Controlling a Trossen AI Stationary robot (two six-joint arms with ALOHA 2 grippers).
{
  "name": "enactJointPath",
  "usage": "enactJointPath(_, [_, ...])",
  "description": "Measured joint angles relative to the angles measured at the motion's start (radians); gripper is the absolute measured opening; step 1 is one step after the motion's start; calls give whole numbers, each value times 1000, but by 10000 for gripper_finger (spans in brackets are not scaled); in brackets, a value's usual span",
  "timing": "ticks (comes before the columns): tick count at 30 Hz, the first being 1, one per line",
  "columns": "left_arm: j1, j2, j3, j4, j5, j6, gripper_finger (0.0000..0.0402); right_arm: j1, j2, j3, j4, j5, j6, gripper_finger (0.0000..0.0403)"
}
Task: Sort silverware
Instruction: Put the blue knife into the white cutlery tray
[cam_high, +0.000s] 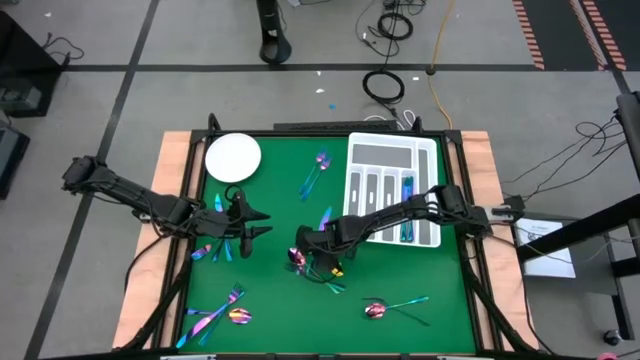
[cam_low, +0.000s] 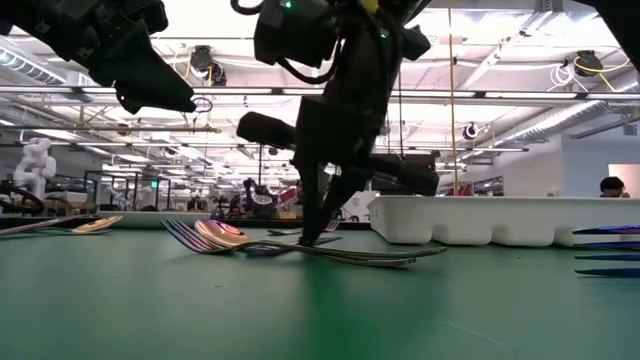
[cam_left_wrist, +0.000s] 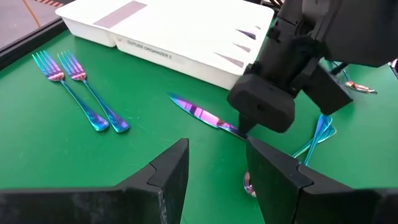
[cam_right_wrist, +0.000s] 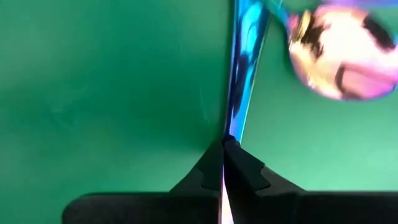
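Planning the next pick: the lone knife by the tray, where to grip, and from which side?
Probably from straight above, fingers across the knife at mid-length: it lies flat on the mat, slim, with room either side. Its handle end is between the right gripper's shut jaws, so likely crowded.

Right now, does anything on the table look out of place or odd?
Nothing looks damaged or spilled. The silverware lies scattered loosely over the green table, as unsorted pieces would. The right gripper has its jaws shut on one slim utensil; the left gripper hangs open.
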Motion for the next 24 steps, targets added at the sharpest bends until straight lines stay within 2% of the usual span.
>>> enactJointPath(12, [0, 0, 0, 0, 0, 0, 162, -14, 1, 0, -56, 82, 24, 1])
enactJointPath(16, [0, 0, 0, 0, 0, 0, 162, -17, -9, -3, -83, 140, 30, 1])
enactJointPath(24, [0, 0, 0, 0, 0, -1, 162, -27, -132, -4, -75, 132, 154, 0])
